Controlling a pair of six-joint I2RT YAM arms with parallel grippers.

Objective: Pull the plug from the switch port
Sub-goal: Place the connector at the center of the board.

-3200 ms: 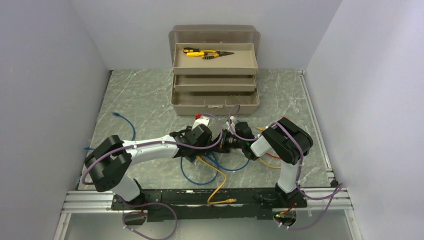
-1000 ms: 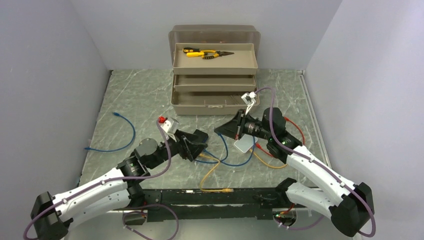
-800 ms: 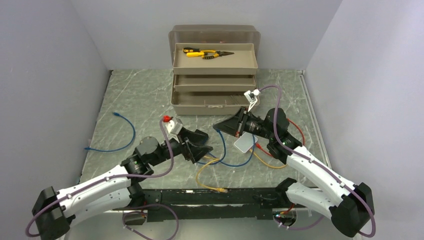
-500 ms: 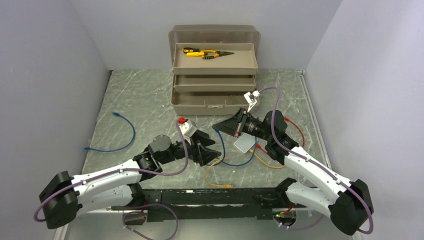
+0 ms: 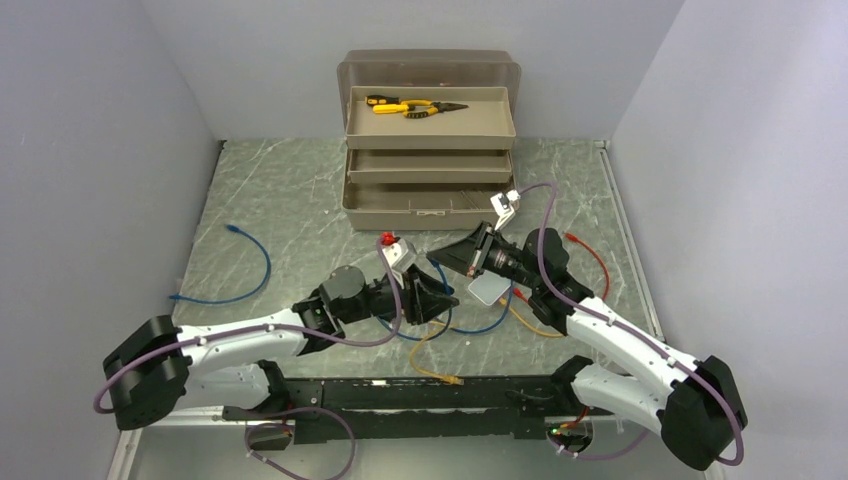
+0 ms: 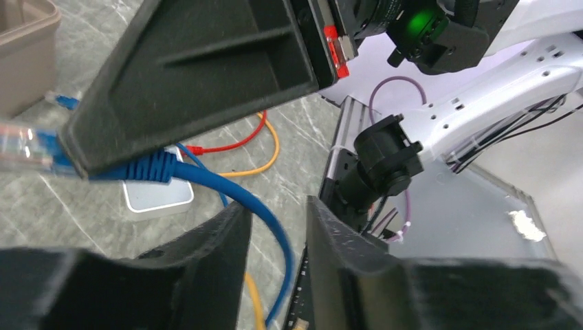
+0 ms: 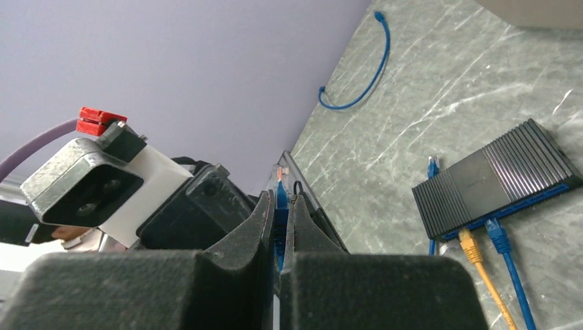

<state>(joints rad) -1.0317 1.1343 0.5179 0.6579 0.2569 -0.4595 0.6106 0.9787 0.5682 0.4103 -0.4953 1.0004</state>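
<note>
The switch (image 7: 495,179), a flat black ribbed box, lies on the table with a yellow and a blue cable plugged into its near edge. I cannot pick it out in the top view. My right gripper (image 7: 282,199) (image 5: 442,260) is shut on the blue plug (image 6: 31,148), and the plug's clear tip sticks out free of any port. From the plug, a blue cable (image 6: 268,220) curves down between the fingers of my left gripper (image 6: 277,206) (image 5: 432,297). Those jaws are open, with a gap beside the cable.
A tan toolbox (image 5: 430,195) stands open at the back, with pliers (image 5: 415,106) in its top tray. A white flat box (image 5: 488,290) lies under the right gripper. Loose blue (image 5: 255,265), red (image 5: 590,255) and yellow (image 5: 440,372) cables lie around.
My left arm has swung right, up to the right gripper. Its jaws have narrowed around the blue cable. The right gripper has risen, holding the plug.
</note>
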